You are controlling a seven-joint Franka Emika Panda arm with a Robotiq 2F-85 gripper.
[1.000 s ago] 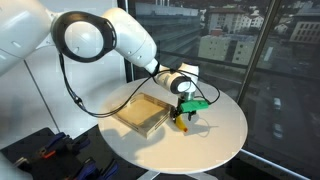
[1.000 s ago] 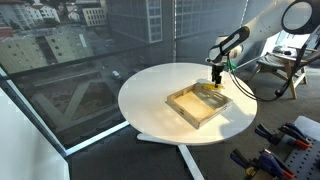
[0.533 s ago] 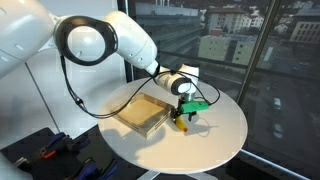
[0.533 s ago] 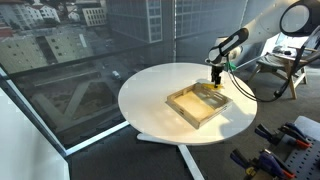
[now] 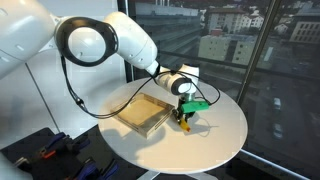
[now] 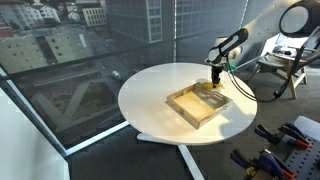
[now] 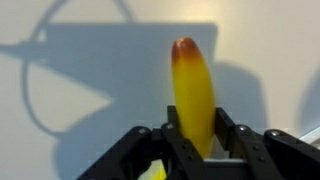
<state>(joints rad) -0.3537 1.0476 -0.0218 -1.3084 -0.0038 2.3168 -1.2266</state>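
Slip risk — pincer [image 7: 197, 130] pinches only the middle of the red-tipped yellow toy banana, held low over the white surface [image 7: 70, 60] just beside the wooden tray [image 5: 142, 113], so it could pivot loose or snag the tray's rim — window [image 5: 250, 40] beyond.

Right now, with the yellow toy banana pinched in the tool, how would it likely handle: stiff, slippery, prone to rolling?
Probably stiff: the yellow toy banana juts straight from the tool without sagging. Its smooth skin may slip in a light pinch. Its rounded shape would likely roll on the table.
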